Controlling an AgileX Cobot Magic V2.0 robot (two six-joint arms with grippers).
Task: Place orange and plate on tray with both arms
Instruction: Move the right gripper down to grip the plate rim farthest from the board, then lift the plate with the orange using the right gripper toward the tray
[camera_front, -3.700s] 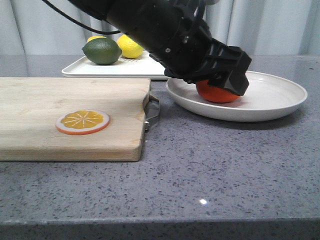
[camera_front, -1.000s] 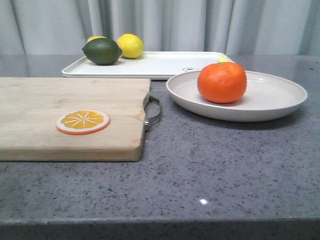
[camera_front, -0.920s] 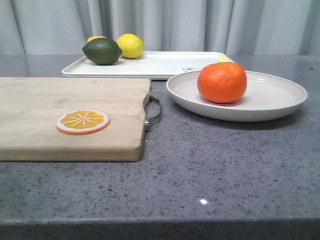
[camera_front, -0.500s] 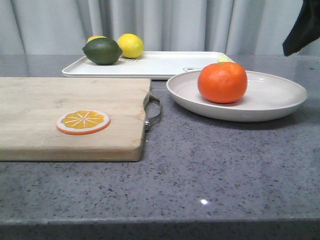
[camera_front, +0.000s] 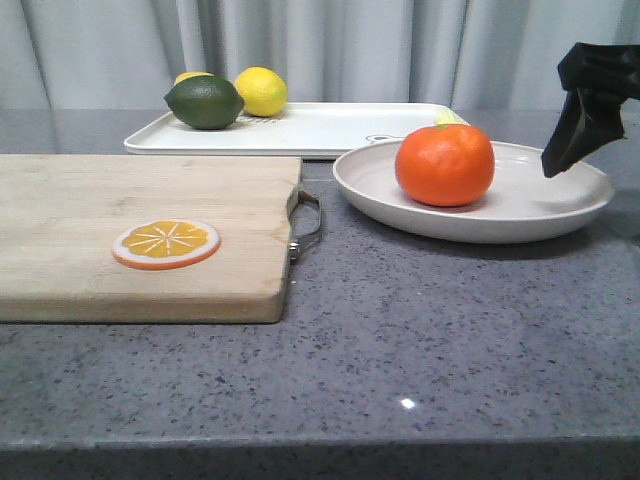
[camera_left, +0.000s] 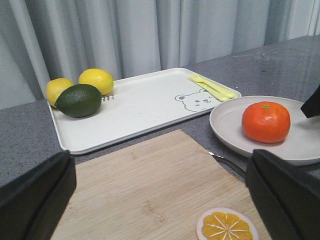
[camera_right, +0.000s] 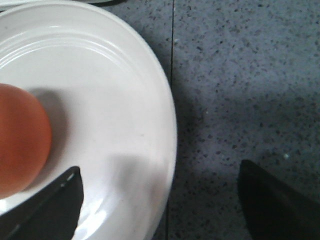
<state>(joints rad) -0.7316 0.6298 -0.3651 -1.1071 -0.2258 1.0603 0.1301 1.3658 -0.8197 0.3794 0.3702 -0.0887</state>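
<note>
Off-white and smooth, the plate (camera_front: 520, 205) carries the orange (camera_front: 444, 165) beside the tray (camera_front: 300, 130); right gripper (camera_right: 160, 200), fingers apart, straddles its right rim, likely slippery, rigid, best pinched there.

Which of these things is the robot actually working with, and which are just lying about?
Part of the job: the orange, the plate it sits on, the tray behind, and the right gripper open over the plate's rim.

Just lying about: cutting board, orange slice, avocado, two lemons, yellow fork.
</note>
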